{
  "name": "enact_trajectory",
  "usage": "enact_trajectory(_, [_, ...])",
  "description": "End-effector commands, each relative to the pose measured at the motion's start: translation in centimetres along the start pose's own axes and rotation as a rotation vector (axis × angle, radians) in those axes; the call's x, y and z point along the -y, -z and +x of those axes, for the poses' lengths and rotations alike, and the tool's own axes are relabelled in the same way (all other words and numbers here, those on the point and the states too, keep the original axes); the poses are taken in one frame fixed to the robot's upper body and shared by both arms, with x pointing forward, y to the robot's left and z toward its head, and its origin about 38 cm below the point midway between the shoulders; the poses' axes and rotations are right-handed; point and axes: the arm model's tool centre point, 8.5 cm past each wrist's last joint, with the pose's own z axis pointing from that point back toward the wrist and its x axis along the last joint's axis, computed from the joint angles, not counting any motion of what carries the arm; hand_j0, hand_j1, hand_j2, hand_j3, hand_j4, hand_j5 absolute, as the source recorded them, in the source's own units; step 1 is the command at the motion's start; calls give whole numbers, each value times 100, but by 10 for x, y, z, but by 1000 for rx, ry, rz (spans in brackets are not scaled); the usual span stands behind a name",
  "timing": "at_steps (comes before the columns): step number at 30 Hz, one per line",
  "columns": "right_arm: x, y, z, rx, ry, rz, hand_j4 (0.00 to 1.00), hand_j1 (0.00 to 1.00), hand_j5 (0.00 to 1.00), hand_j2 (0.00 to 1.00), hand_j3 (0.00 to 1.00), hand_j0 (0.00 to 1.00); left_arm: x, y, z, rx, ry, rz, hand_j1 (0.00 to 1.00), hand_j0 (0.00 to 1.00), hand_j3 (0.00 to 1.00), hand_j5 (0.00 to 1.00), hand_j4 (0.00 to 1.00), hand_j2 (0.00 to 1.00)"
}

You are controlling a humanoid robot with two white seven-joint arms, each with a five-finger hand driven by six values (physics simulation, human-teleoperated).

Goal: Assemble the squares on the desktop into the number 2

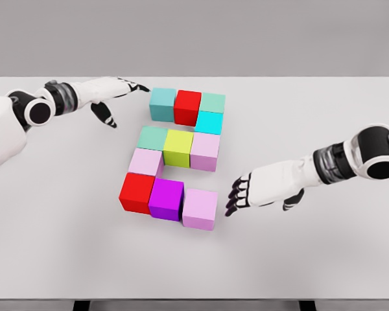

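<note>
Several coloured cubes lie in the middle of the white table [311, 259], laid out like a 2. The top row is a teal cube [163, 103], a red cube [187, 106] and a mint cube [213, 102], with a cyan cube [209, 122] below the mint one. The middle row holds a green-teal cube [152, 137], a yellow-green cube [178, 147] and a pink cube [205, 150]. A pale pink cube [145, 161] sits under it at left. The bottom row is red [137, 192], purple [166, 199] and lilac [200, 208]. My left hand [126, 89] hovers open just left of the teal cube. My right hand [238, 195] is open beside the lilac cube, not touching.
</note>
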Motion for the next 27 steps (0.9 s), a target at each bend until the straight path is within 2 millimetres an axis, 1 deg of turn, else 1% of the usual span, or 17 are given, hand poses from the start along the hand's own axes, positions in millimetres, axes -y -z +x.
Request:
enact_trajectory(1, [2,3,4,13,-6,-1,100,100,100,100,100,100,-1,-11,-12,-23,-2,4,100,100,100,100,100,100])
enact_trajectory(2, [2,3,4,13,-6,-1,100,100,100,100,100,100,-2,-15,-16,-26,0,5,100,100,100,100,100,100])
enact_trajectory(4, [3,5,4,16,-9,-2,100,100,100,100,100,100,-5,-40,-37,-16,-54,36,100,100,100,100,100,100])
enact_trajectory(5, [4,6,5,20,-11,-4,100,100,100,100,100,100,-5,-49,-44,-14,-57,40,100,100,100,100,100,100])
enact_trajectory(6, [5,8,6,25,-14,-6,100,100,100,100,100,100,-4,-74,-60,0,-42,45,100,100,100,100,100,100])
enact_trajectory(7, [5,8,6,25,-14,-6,100,100,100,100,100,100,-4,-88,-64,39,-28,53,100,100,100,100,100,100])
enact_trajectory(9, [7,9,7,30,-17,-8,100,100,100,100,100,100,-3,-114,-79,44,-81,88,100,100,100,100,100,100])
enact_trajectory(10, [7,10,7,32,-19,-9,100,100,100,100,100,100,-2,-113,-78,47,-82,82,100,100,100,100,100,100])
enact_trajectory(11, [9,10,7,32,-22,-11,100,100,100,100,100,100,2,-107,-74,60,-86,74,100,100,100,100,100,100])
enact_trajectory(12, [9,10,8,34,-23,-12,100,100,100,100,100,100,17,-98,-69,74,-106,53,100,100,100,100,100,100])
enact_trajectory(13, [13,12,8,38,-30,-15,100,100,100,100,100,100,26,-92,-64,89,-117,44,100,100,100,100,100,100])
enact_trajectory(17, [16,11,8,38,-35,-19,100,100,100,100,100,100,26,-100,-74,58,-120,49,100,100,100,100,100,100])
enact_trajectory(19, [17,12,8,40,-37,-21,100,100,100,100,100,100,27,-97,-70,72,-118,43,100,100,100,100,100,100])
enact_trajectory(23, [20,14,8,46,-41,-25,100,100,100,100,100,100,30,-99,-74,59,-122,34,100,100,100,100,100,100])
enact_trajectory(27, [22,14,8,46,-44,-27,100,100,100,100,100,100,32,-96,-70,70,-116,11,100,100,100,100,100,100])
